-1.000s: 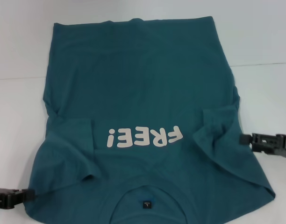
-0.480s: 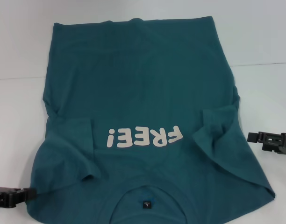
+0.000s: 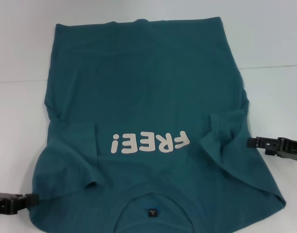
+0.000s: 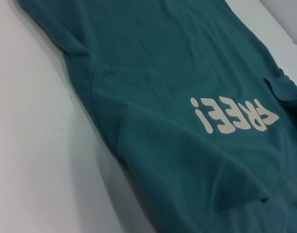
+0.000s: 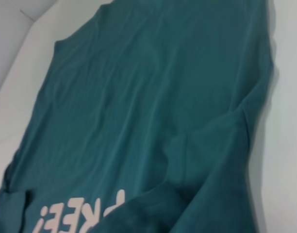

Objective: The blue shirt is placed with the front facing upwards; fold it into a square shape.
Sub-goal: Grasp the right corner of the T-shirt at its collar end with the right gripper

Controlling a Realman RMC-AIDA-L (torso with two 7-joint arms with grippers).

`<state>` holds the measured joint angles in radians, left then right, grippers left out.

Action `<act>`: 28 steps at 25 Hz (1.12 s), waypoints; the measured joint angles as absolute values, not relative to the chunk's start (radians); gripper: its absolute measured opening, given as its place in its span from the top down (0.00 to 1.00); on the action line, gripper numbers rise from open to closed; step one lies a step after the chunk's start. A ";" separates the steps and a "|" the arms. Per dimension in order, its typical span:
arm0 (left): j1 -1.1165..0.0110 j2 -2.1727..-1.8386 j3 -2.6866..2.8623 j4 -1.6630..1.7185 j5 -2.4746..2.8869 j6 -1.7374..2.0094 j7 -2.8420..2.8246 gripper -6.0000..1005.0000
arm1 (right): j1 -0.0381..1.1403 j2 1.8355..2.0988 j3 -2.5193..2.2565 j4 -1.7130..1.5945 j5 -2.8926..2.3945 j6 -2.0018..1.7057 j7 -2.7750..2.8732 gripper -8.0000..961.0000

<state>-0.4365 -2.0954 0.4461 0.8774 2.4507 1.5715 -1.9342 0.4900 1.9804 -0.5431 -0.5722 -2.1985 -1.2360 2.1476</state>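
The blue shirt (image 3: 148,97) lies flat, front up, on the white table (image 3: 274,43), with its collar nearest me and pale "FREE!" lettering (image 3: 149,142) across the chest. Both short sleeves are folded inward onto the body. My left gripper (image 3: 34,198) lies low at the shirt's near left edge, by the shoulder. My right gripper (image 3: 251,141) reaches the shirt's right edge beside the folded sleeve (image 3: 226,128). The left wrist view shows the shirt (image 4: 177,97), and so does the right wrist view (image 5: 153,111). Neither shows any fingers.
White table surface surrounds the shirt on the left, right and far sides. A seam line (image 3: 272,66) crosses the table behind the shirt's middle.
My right gripper drew back to the right, then returned left to the shirt's edge. My left gripper crept slightly right toward the shirt. The shirt has not moved.
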 joint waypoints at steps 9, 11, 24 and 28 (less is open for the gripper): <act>-0.437 -2.095 0.442 0.877 2.451 1.571 -1.934 0.99 | 0.510 1.994 -0.543 -0.573 -2.225 -1.223 2.147 0.02; -0.438 -2.095 0.442 0.877 2.451 1.569 -1.934 0.99 | 0.510 1.994 -0.544 -0.573 -2.227 -1.226 2.147 0.02; -0.439 -2.096 0.440 0.877 2.451 1.565 -1.934 0.99 | 0.497 1.989 -0.540 -0.601 -2.232 -1.287 2.150 0.02; -0.441 -2.098 0.440 0.877 2.451 1.565 -1.934 0.99 | 0.486 1.984 -0.544 -0.619 -2.237 -1.301 2.164 0.02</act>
